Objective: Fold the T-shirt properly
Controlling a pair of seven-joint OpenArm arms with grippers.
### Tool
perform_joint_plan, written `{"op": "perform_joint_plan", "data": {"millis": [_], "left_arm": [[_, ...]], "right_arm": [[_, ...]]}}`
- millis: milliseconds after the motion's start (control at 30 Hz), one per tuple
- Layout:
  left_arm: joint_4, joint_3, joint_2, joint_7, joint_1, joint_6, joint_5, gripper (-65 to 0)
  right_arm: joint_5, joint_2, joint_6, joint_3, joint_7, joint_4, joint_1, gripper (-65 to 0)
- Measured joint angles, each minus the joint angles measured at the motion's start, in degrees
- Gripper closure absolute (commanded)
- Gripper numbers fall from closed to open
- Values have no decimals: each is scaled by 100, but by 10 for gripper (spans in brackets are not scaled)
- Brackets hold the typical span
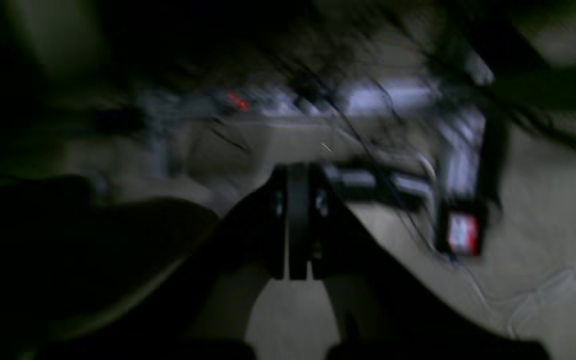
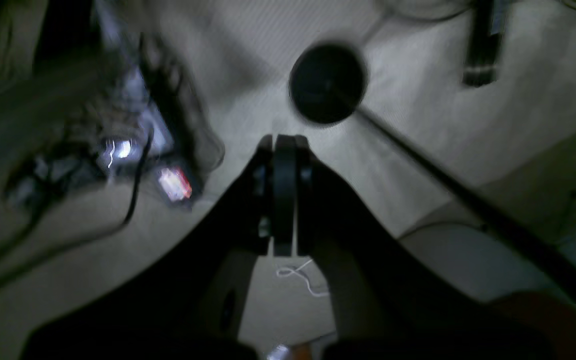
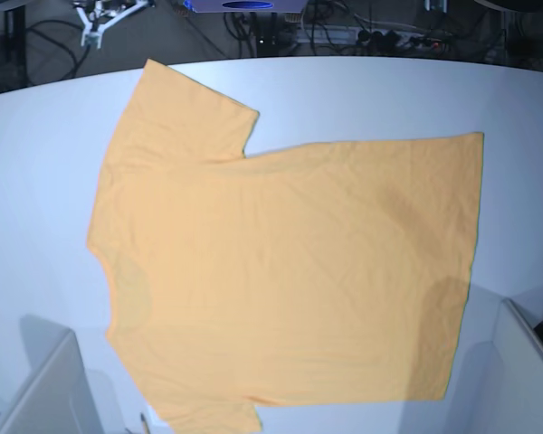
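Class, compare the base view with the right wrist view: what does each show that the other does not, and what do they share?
Only the base view shows the T-shirt, spread flat on the white table, with neither arm in sight. Only the right wrist view shows the right hand, its fingers pressed together on nothing, above a pale floor with a dark round base. Shared: cables in the background, though whether they are the same ones cannot be told.

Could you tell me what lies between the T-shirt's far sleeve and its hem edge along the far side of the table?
Only bare white table. In the base view the T-shirt lies spread flat, and nothing sits in the notch between sleeve and hem.
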Motion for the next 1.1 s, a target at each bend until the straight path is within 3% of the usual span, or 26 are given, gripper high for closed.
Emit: {"op": "perform_joint_plan", "data": {"millis": [167, 300, 567, 667, 767, 867, 1000, 1100], "left_arm": [[1725, 87, -186, 0, 793, -184, -114, 0], [2876, -90, -280, 46, 1272, -76, -122, 0], [3519, -680, 127, 37, 1180, -85, -74, 0], [3580, -713, 114, 837, 1191, -105, -72, 0], [3539, -796, 111, 1882, 1220, -105, -72, 0], [3532, -807, -11, 2413, 1375, -114, -20, 0], [3523, -522, -479, 2511, 1816, -28, 835, 0], [3451, 81, -682, 2411, 1884, -96, 1685, 0]], "right_arm": [[4, -22, -9, 232, -643, 1327, 0, 0], [11, -70, -9, 212, -1231, 2332, 68, 0], [35, -66, -2, 223, -2022, 2627, 1204, 0], [11, -63, -7, 223, -2564, 2629, 1436, 0], [28, -63, -4, 223, -2623, 2636, 1631, 0], [9, -63, -4, 223, -2710, 2645, 1681, 0], [11, -68, -4, 223, -2693, 2645, 1727, 0], [33, -66, -4, 221, -2710, 2645, 1781, 0]]}}
